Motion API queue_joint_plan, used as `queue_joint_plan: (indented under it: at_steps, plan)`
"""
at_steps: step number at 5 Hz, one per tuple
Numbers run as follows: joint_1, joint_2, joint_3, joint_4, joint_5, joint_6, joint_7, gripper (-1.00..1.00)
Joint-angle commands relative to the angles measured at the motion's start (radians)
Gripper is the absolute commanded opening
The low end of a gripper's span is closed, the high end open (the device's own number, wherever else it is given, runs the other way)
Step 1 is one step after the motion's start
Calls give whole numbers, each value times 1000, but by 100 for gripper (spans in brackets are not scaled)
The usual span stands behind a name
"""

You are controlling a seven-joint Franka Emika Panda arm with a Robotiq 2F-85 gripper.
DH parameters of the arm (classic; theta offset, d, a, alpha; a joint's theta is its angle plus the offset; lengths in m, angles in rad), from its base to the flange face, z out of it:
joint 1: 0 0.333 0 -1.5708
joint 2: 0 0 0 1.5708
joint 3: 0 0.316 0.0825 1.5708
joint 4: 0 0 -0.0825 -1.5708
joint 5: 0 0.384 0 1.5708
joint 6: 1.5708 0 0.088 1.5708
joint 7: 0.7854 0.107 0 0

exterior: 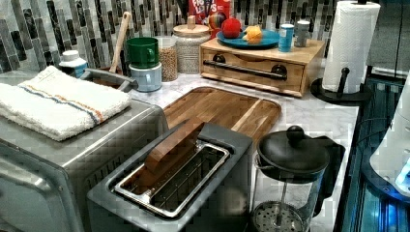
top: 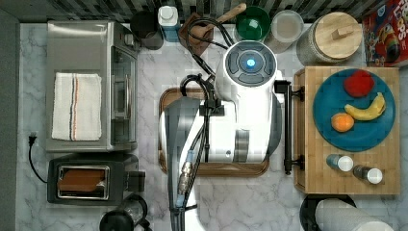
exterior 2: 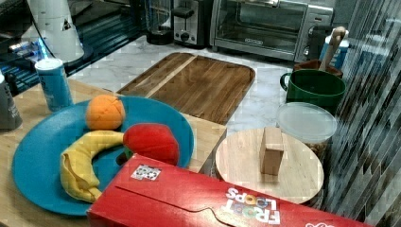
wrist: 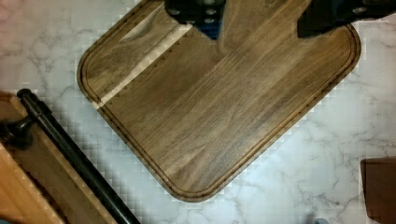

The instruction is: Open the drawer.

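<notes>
The jaws (wrist: 259, 21) hung open above the cutting board (wrist: 219, 100), holding nothing; the drawer (exterior: 254, 70) sat shut, its handle (wrist: 77, 156) untouched beside the board

Cutting board (top: 216, 168) mostly hidden beneath the white arm (top: 245, 110) in the top view. Drawer (wrist: 28, 177) cropped at the wrist view's edge. Pincer (wrist: 259, 21) tips in view.

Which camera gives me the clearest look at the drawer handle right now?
The left view: the drawer's black bar handle runs unobstructed across the whole front. The top view shows it edge-on beside the arm. The wrist view catches one end.
</notes>
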Motion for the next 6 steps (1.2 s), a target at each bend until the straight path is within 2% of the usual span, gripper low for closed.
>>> queue_joint_plan:
  at_steps: [1,3,6]
  plan:
    - [-10,2,9,0,0,1,-1,100]
    - [-35,-34,-11,-115,0,82,-145,100]
    - [-97,-6,-57,-177,-88,221,-552,100]
